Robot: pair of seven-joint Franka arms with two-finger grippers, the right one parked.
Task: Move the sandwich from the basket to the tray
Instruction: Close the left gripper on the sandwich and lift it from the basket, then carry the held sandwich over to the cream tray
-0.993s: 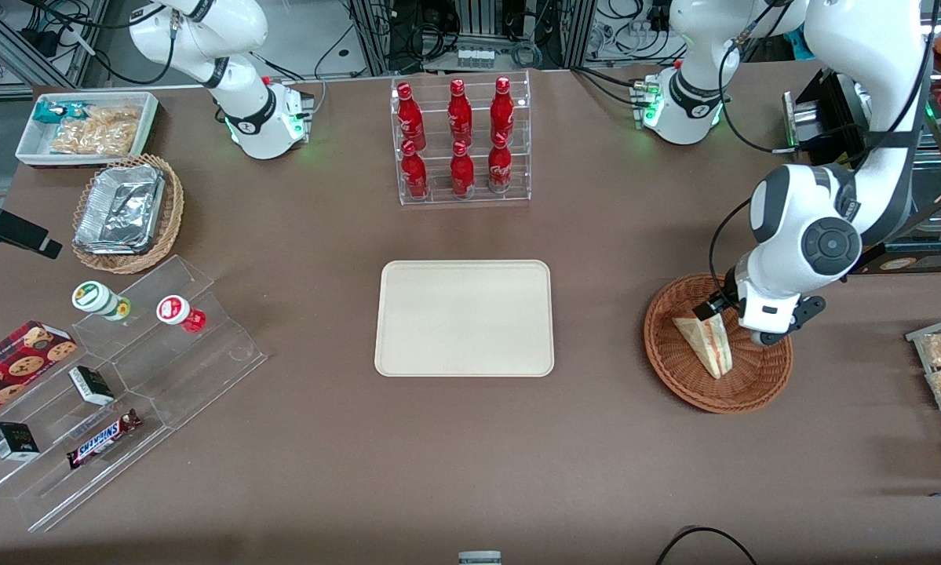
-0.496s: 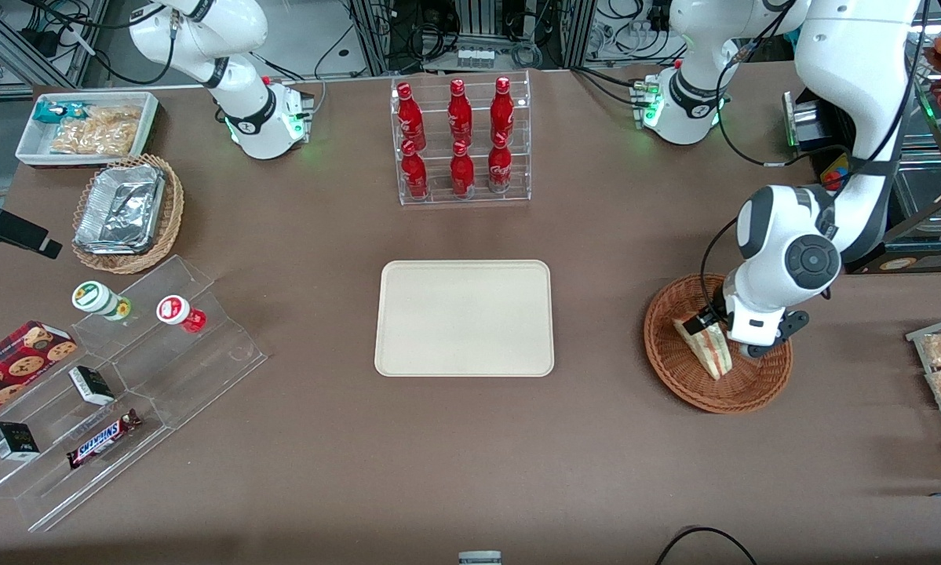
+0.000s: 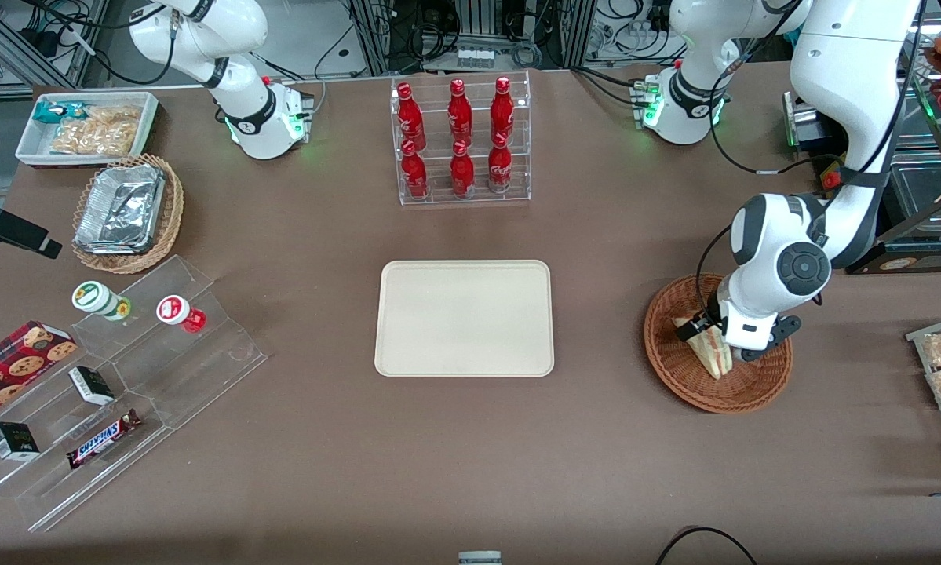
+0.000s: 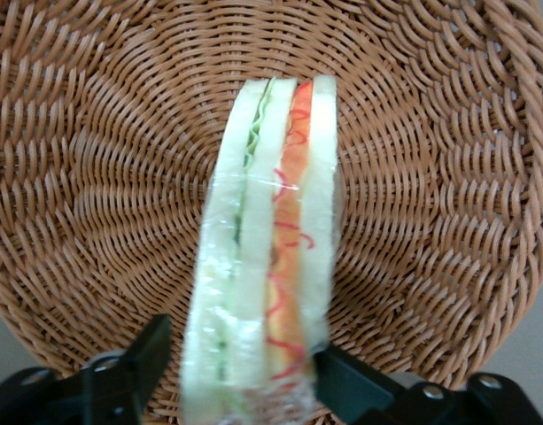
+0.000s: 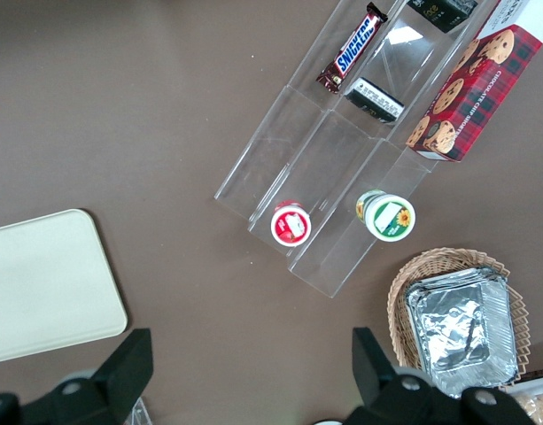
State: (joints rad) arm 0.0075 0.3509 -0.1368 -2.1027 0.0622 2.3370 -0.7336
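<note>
The left arm's gripper [image 4: 244, 376] sits low in the basket [image 3: 678, 377] near the counter's working-arm end. Its fingers [image 4: 134, 363] stand wide, one on each side of the sandwich [image 4: 267, 257], close to the wrap. The sandwich lies in the basket. The tray [image 3: 464, 318] lies mid-counter, well apart.

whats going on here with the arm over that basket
The left arm's end effector is down in the brown wicker basket, its fingers open on either side of the wrapped sandwich. The sandwich sits in the basket, not lifted. The beige tray, toward the table's middle, has nothing on it.
</note>
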